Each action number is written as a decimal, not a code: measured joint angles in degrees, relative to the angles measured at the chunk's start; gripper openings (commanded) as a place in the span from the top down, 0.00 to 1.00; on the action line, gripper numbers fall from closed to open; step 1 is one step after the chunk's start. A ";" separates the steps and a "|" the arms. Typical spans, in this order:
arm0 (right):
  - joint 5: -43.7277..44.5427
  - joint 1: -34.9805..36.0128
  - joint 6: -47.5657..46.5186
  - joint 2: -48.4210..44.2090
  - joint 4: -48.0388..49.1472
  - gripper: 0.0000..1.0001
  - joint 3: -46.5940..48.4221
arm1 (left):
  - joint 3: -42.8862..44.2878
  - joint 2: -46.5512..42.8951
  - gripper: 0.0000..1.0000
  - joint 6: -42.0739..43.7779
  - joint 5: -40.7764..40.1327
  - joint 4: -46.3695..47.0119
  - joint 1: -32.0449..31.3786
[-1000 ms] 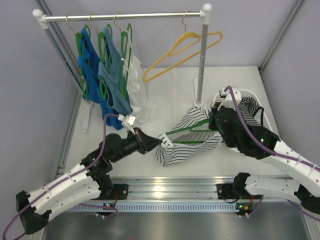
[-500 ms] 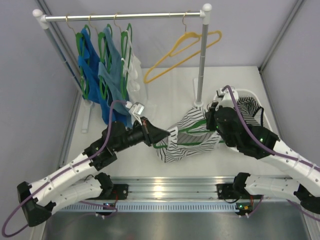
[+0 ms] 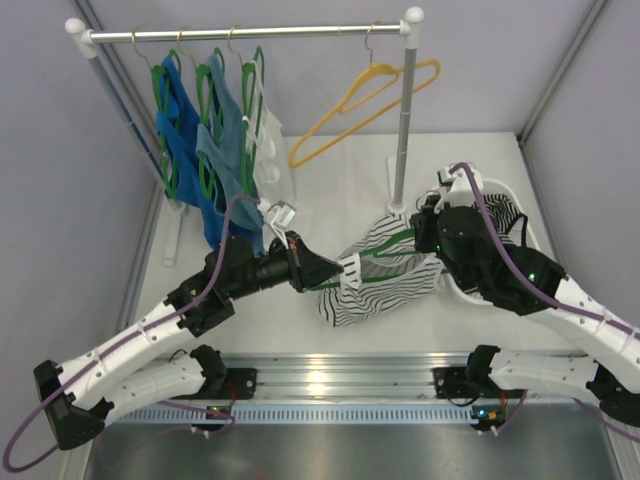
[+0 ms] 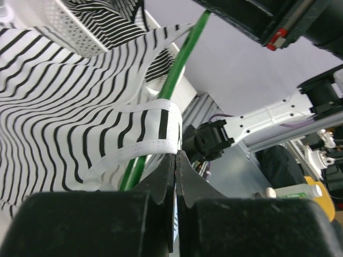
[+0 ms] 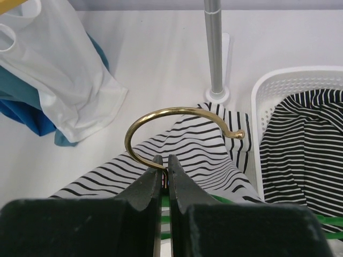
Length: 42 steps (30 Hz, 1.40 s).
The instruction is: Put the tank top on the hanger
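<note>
The tank top (image 3: 392,295), white with thin dark stripes, lies draped over the green hanger (image 3: 325,286) between the two arms. My left gripper (image 4: 176,155) is shut, its tips pinching the end of a white-edged strap (image 4: 136,150) beside the green hanger arm (image 4: 179,72). In the top view that gripper (image 3: 347,267) sits at the garment's left edge. My right gripper (image 5: 165,161) is shut on the base of the brassy hook (image 5: 161,113), with striped cloth (image 5: 209,152) spread below it.
A rail (image 3: 250,33) at the back carries green hangers with blue tops (image 3: 215,150), a white top (image 3: 268,160) and a yellow hanger (image 3: 370,95). Its right post (image 3: 402,130) stands just behind the hanger. A white basket (image 5: 278,85) holds another striped garment (image 5: 305,139).
My left gripper has moved right and away from the table's near edge, carrying the strap toward the hanger's middle and bunching the cloth. The right gripper has risen slightly.
</note>
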 measured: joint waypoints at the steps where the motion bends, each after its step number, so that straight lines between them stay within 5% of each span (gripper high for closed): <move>1: -0.20 0.00 -0.04 0.07 0.02 1.00 0.00 | 0.00 -0.13 0.99 0.09 -0.55 -0.70 -0.02; 3: -0.76 0.00 -0.07 0.09 0.24 1.00 0.00 | 0.00 -0.83 0.97 0.66 -1.88 -2.25 0.00; 7: -1.25 0.00 -0.11 0.09 0.70 1.00 0.00 | 1.33 -2.01 0.58 2.54 -2.58 -4.76 0.04; 8: -1.27 0.00 -0.20 0.09 0.74 1.00 0.00 | 2.64 -1.75 0.02 3.23 -2.12 -5.99 0.04; 13: -2.01 0.00 -1.01 0.09 0.74 1.00 0.00 | 9.57 0.66 0.04 7.65 0.55 -10.73 0.04; 23: -5.62 0.00 -3.23 -0.02 1.25 1.00 0.00 | 22.88 3.87 0.32 22.64 -4.20 -24.74 0.04; 42: -9.03 0.00 -6.69 0.48 1.53 1.00 1.49 | 22.64 14.60 0.44 36.48 4.66 -30.58 0.04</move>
